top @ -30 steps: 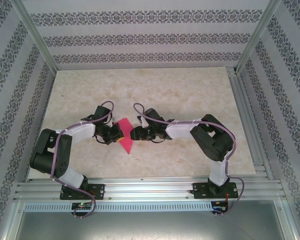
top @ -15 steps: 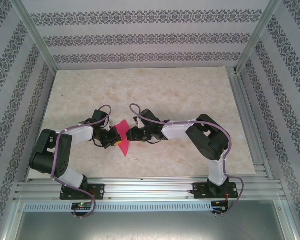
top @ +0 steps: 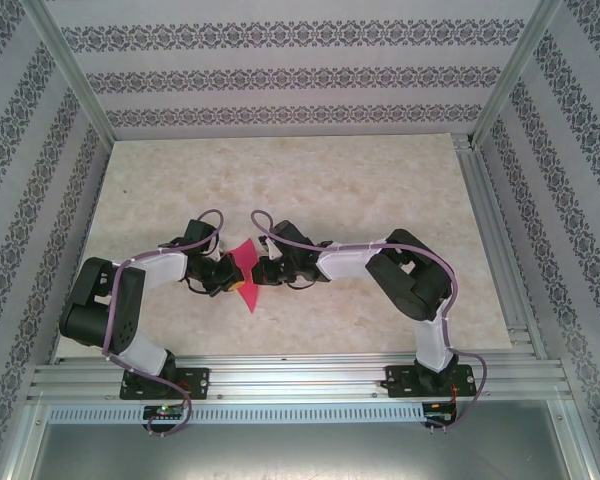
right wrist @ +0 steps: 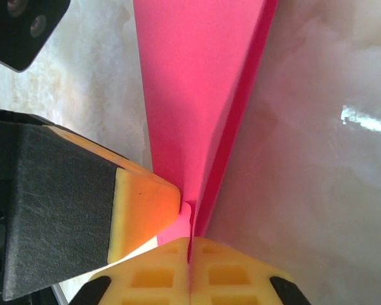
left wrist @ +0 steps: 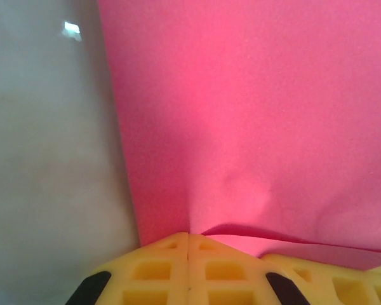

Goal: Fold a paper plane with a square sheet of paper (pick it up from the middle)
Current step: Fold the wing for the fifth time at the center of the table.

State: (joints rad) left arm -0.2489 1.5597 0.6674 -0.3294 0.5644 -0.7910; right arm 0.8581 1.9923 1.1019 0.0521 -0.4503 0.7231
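The magenta-pink paper (top: 246, 268) is a narrow creased shape with its point toward the near edge, held just above the table between the two arms. My left gripper (top: 233, 278) is shut on its left side; in the left wrist view the paper (left wrist: 254, 114) spreads out from the closed yellow fingertips (left wrist: 171, 254). From the right, my right gripper (top: 261, 272) pinches the folded paper (right wrist: 197, 95) where the layers meet, its gripper tip (right wrist: 190, 240) shut. The left gripper's yellow finger (right wrist: 143, 203) touches the paper right beside it.
The marble-patterned tabletop (top: 360, 190) stretches behind and to both sides of the arms. Aluminium frame rails (top: 490, 240) border the table at the right and along the near edge, with patterned walls around.
The right gripper has moved left toward the left gripper, so the two tips now sit close together on the paper. The paper looks narrower and has shifted slightly left.
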